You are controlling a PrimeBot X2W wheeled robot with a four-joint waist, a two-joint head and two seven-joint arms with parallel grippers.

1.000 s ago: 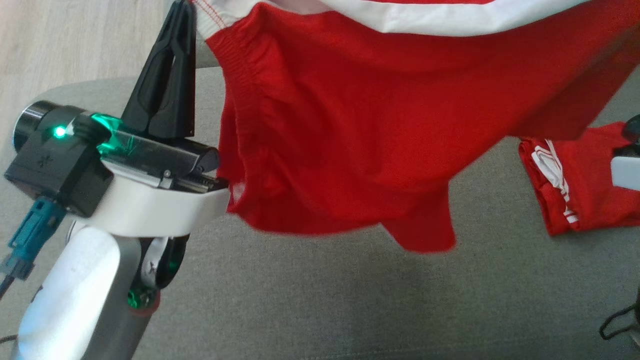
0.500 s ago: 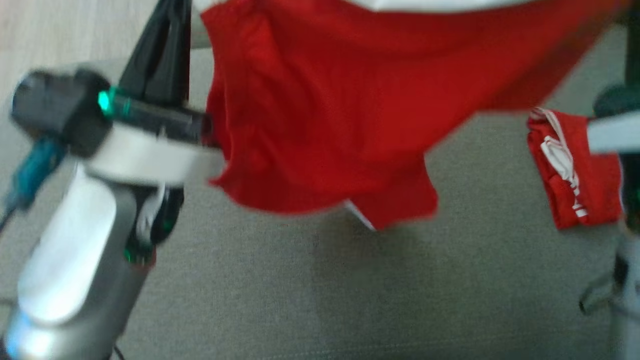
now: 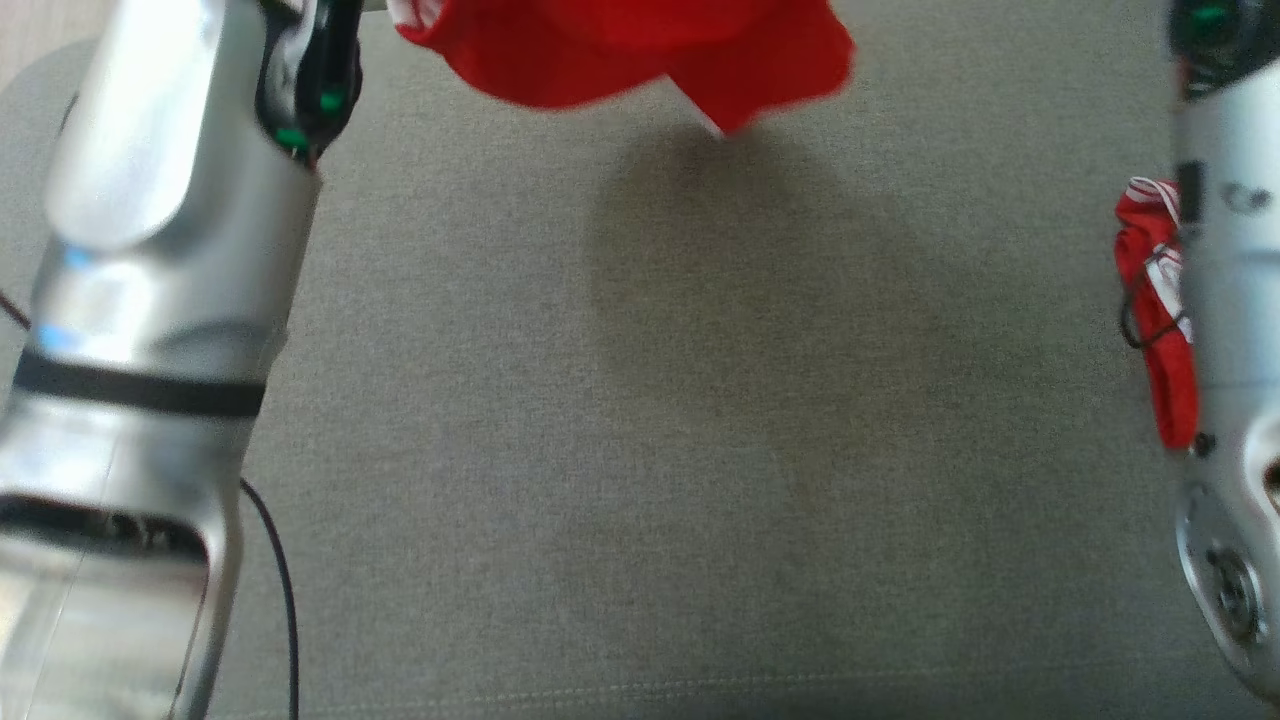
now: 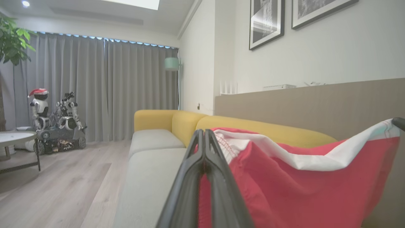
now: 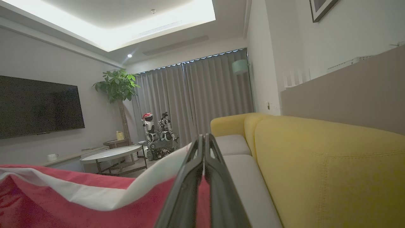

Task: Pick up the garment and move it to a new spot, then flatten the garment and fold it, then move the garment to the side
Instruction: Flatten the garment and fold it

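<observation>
Both arms are reaching up and forward, their pale forearms rising along the two sides of the head view. The left forearm (image 3: 160, 250) is leaning slightly inward, with its dark wrist joint (image 3: 305, 90) glowing green at the top. The right forearm (image 3: 1225, 300) is standing nearly straight up. The left gripper (image 4: 204, 133) is pressing its two long dark fingers (image 4: 190, 180) flat together, tips meeting. It is pinching the garment (image 4: 284, 190), whose white hem (image 4: 316, 158) is running off to the right of the fingers. The right gripper (image 5: 204, 137) is likewise clamping its fingers together on the garment, which is trailing off to their left.
</observation>
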